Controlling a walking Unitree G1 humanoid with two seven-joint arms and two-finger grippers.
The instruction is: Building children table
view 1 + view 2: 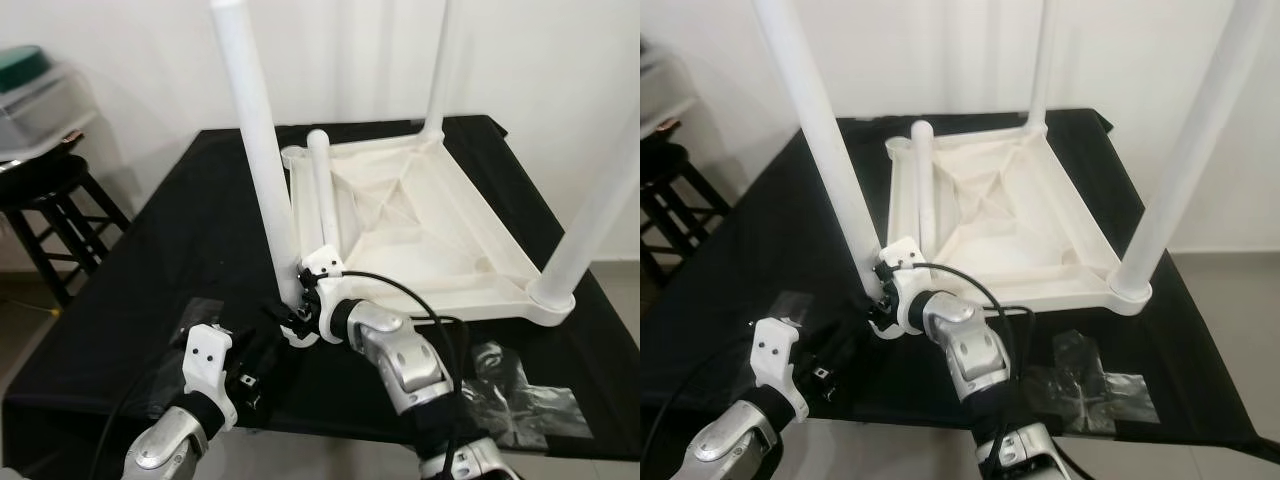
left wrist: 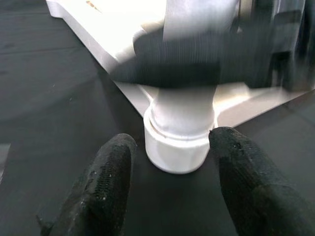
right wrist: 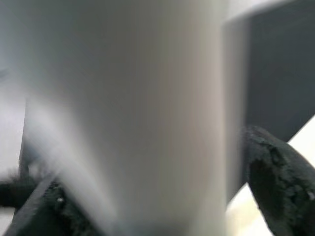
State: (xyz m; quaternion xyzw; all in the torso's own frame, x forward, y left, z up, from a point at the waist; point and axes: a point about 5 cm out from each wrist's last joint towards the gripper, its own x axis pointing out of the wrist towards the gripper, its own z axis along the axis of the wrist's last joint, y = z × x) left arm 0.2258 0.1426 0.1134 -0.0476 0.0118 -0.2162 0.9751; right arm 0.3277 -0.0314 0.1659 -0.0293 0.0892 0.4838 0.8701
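Observation:
A white plastic children's table lies upside down on a black-covered tabletop. Three white legs stand up from its corners. A fourth leg lies loose inside the underside, along its left rim. My right gripper is open around the near-left leg, low down near its base; that leg looms large and blurred between the fingers. My left gripper is open just in front of that leg's corner socket, one finger to each side, not touching it.
A black stool stands left of the table, with a clear plastic box with a green lid on top of it. Shiny tape patches mark the cloth at the near right. A white wall rises behind.

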